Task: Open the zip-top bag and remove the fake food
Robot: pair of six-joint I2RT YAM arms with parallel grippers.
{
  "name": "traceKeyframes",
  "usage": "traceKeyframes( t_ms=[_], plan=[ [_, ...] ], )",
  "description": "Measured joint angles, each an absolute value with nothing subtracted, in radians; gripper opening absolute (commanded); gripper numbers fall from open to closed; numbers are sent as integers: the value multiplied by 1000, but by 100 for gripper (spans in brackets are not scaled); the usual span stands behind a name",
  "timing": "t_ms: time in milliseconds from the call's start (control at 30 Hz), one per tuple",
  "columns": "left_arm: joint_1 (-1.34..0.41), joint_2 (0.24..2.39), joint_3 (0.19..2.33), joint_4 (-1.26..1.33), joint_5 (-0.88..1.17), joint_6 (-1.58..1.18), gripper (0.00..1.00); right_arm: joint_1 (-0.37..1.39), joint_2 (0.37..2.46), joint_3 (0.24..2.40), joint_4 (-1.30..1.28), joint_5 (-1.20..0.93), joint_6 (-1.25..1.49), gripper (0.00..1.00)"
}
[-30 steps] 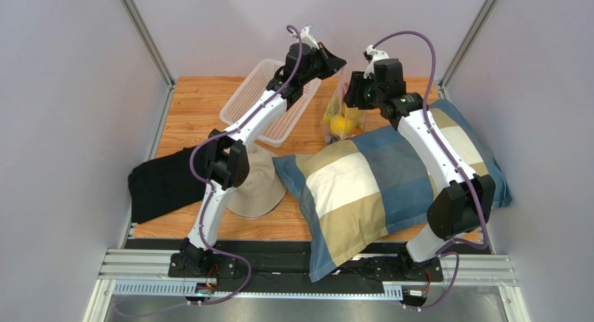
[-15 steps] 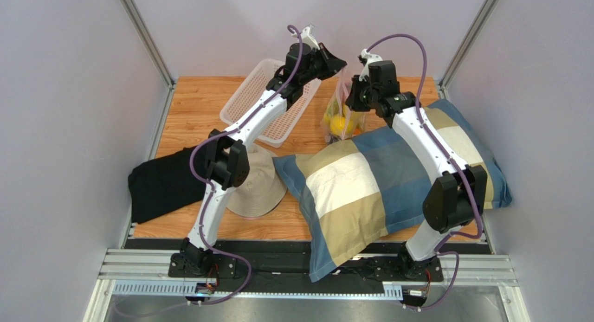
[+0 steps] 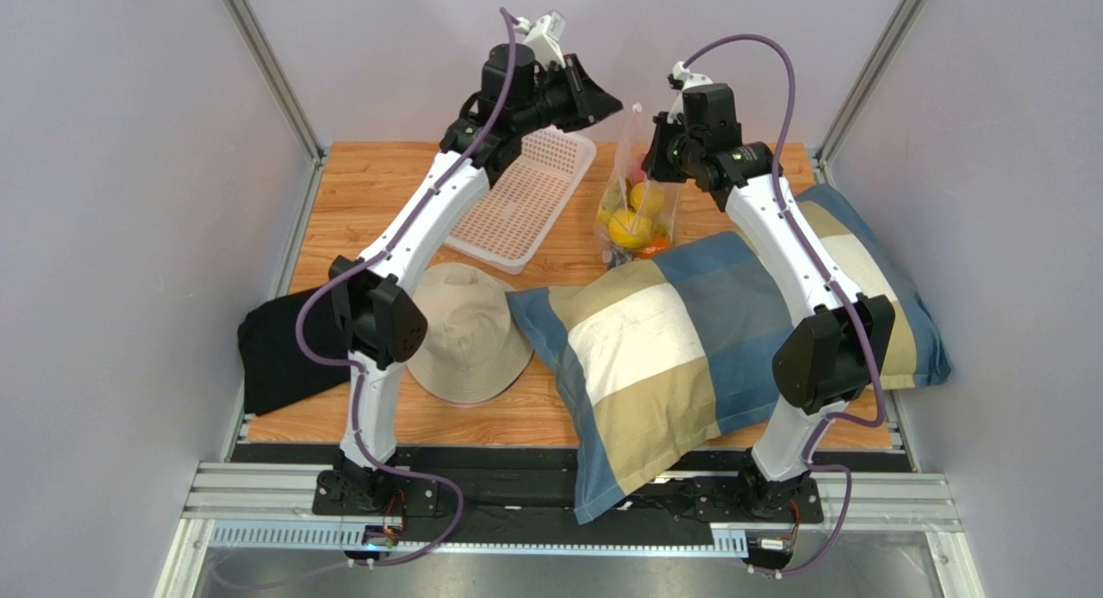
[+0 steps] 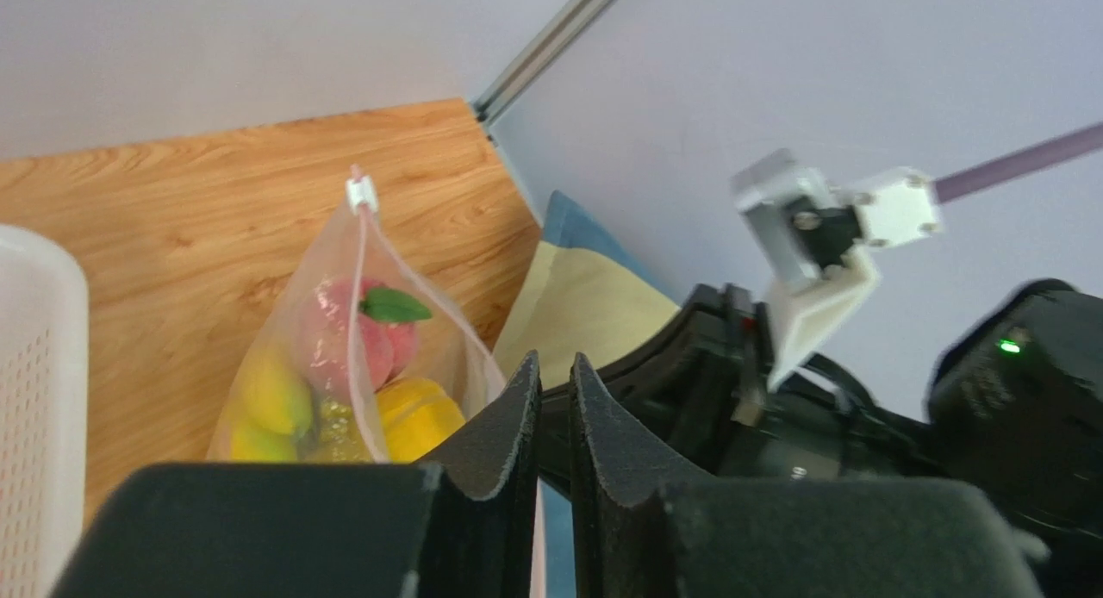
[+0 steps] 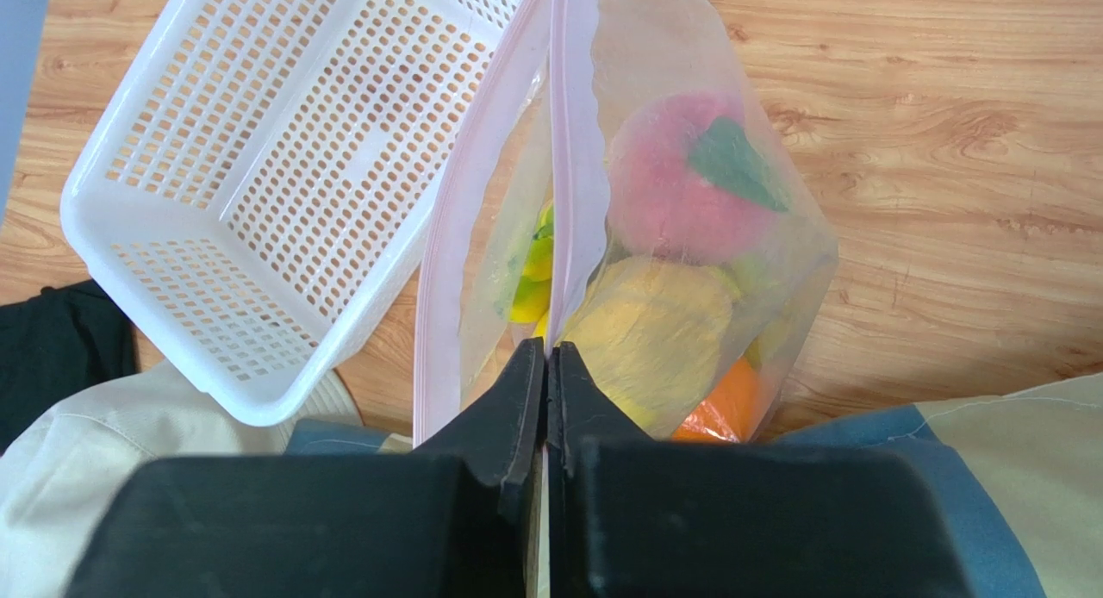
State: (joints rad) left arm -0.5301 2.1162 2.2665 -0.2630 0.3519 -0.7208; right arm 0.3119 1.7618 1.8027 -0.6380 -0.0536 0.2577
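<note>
The clear zip-top bag (image 3: 629,191) hangs upright at the back of the table, between my two grippers. It holds the fake food: a pink fruit (image 5: 673,185), a yellow fruit (image 5: 647,333), an orange (image 5: 725,411) and a bit of banana (image 5: 531,281). The bag's two pink zip strips (image 5: 447,236) stand apart. My right gripper (image 5: 545,349) is shut on the right strip. My left gripper (image 4: 554,362) is almost closed but empty, beside the right gripper's body. In the top view the left gripper (image 3: 611,111) is left of the bag's top and the right gripper (image 3: 651,159) is right of it.
A white mesh basket (image 3: 518,197) lies left of the bag. A beige hat (image 3: 466,333) and a black cloth (image 3: 291,346) lie at the front left. A large checked pillow (image 3: 699,340) covers the right half of the table, touching the bag's base.
My left arm has risen and swung back and left, uncovering the basket. My right gripper has shifted slightly back. The bag now stands taller between them.
</note>
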Motion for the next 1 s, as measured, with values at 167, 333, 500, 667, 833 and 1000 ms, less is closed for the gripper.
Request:
traceKeyframes(
  t_ms=[167, 333, 500, 667, 833, 1000],
  plan=[
    [-536, 2110, 2268, -251, 411, -774, 7, 312, 1762, 1803, -650, -61, 264, 0],
    [-544, 2201, 2310, -274, 462, -839, 13, 313, 1762, 1807, -650, -61, 271, 0],
    [-550, 2283, 2345, -355, 477, -854, 14, 314, 1768, 1870, -655, -62, 289, 0],
    [-550, 2305, 2346, -438, 450, -817, 13, 323, 1774, 1938, -655, -66, 304, 0],
    [-547, 2305, 2354, -482, 431, -759, 61, 337, 1787, 1945, -655, -86, 310, 0],
    [-548, 2306, 2365, -545, 417, -677, 77, 342, 1810, 1945, -655, -98, 309, 0]
  ],
)
